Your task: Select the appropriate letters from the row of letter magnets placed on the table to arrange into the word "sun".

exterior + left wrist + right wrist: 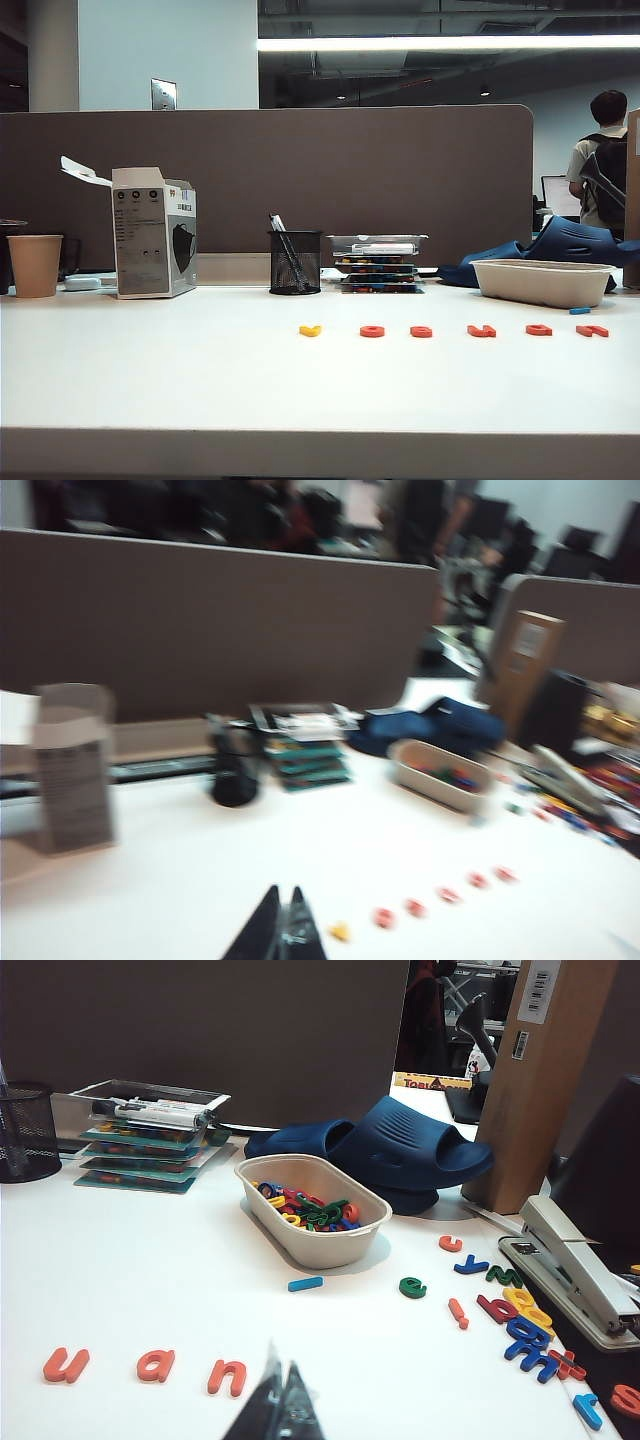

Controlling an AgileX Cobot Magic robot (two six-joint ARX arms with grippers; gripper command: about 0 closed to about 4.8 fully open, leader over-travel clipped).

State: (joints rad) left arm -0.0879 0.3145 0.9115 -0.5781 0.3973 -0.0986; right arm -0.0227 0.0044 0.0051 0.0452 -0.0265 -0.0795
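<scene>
The row of letter magnets (452,330) lay across the white table (150,380), toward its front and right of the middle: a yellow letter (310,330) at the nine o'clock end and five orange-red ones running off toward three o'clock. From the right wrist camera three of them read clearly: a u (66,1365), an a (156,1365) and an n (227,1376). I could pick out an s away from the row, near the stapler.

Neither arm showed in the exterior view. The left gripper (283,930) hung over the near table edge, at about seven o'clock from the yellow letter, its fingers pinched together on nothing. The right gripper (281,1405) sat just past the n, also closed and empty.

These letters looked thin, stiff and very light, lying flat on a slick top, so I judged they would skate away from a clumsy touch. The safest hold seemed a pinch across the outer edges, straight from above, on the u's two prongs or the n's.

A beige tray (300,1245) of spare letters sat behind, at twelve o'clock.
</scene>
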